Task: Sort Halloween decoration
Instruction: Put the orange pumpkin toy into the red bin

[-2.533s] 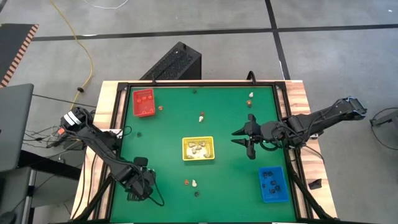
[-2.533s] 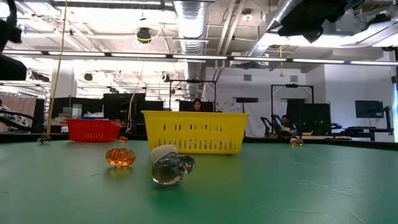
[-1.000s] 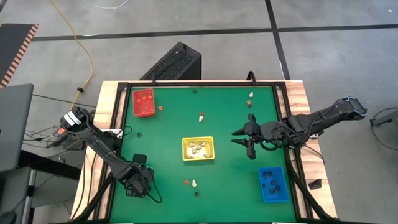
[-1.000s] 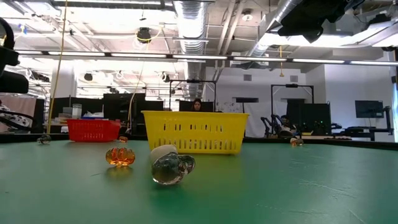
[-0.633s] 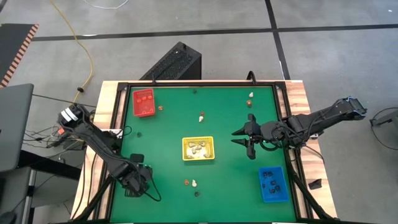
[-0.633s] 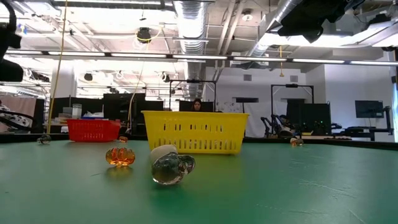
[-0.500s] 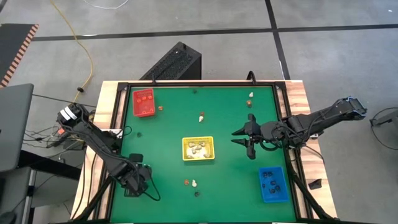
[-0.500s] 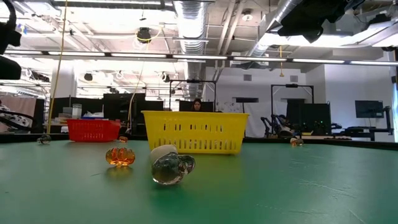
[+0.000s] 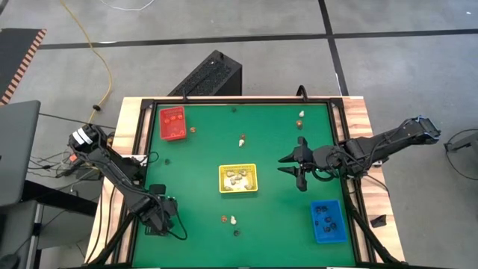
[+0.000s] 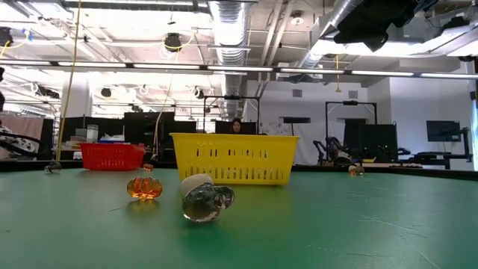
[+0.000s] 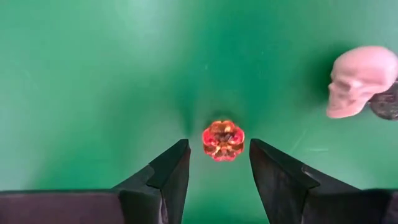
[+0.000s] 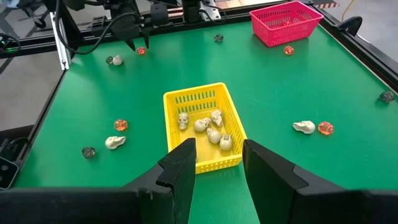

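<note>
Left gripper (image 11: 219, 163) hangs at the near-left part of the green felt table (image 9: 276, 149) with its dark fingers (image 11: 166, 174) parted and empty. Just ahead of the fingertips, in line with the gap, lies a small round translucent orange pumpkin trinket (image 11: 223, 139), untouched. Beyond it rests a cream-white plastic skull (image 11: 359, 79). Right gripper (image 9: 290, 168) waits mid-right, fingers apart, holding nothing.

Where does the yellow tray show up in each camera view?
High view: yellow tray at the table's centre.
Low view: centre, far across the table.
Right wrist view: centre, just past the fingers.
Left wrist view: not in it.
Shared landmark: red tray.
</note>
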You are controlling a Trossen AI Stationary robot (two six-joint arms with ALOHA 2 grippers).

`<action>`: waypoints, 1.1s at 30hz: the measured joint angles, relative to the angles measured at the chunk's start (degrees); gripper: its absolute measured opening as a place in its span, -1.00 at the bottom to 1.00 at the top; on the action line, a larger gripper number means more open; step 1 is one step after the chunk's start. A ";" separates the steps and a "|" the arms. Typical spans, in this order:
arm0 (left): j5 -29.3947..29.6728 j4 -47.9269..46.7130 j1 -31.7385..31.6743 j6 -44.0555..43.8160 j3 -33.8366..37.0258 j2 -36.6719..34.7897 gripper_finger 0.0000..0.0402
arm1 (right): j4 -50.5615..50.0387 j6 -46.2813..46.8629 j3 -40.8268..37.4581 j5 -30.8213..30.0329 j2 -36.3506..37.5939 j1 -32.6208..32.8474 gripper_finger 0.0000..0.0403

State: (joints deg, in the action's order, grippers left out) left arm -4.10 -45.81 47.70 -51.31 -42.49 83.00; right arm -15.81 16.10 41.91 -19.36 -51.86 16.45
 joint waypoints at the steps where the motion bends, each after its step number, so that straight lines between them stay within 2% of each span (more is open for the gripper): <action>1: -0.02 0.67 0.16 -0.24 0.35 0.00 -0.22 | 0.00 -0.02 0.00 0.00 0.00 0.00 -0.19; 9: 2.85 2.87 0.40 0.60 0.61 0.02 -0.22 | 0.04 -0.02 0.00 0.00 0.02 0.00 -0.19; 17: 0.80 2.64 0.40 0.69 0.61 0.02 -0.22 | 0.02 0.00 0.00 0.00 0.02 0.01 -0.19; 24: 1.37 2.71 0.41 0.78 0.70 0.24 -0.22 | 0.03 -0.02 0.00 0.00 0.02 0.00 -0.19; 33: 0.23 5.56 0.46 -0.51 3.53 0.00 -0.22 | 0.02 0.00 0.00 0.00 0.02 0.00 -0.19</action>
State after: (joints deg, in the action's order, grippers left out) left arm -3.86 -40.25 48.16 -51.83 -38.96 83.01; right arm -15.79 16.10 41.91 -19.35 -51.83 16.45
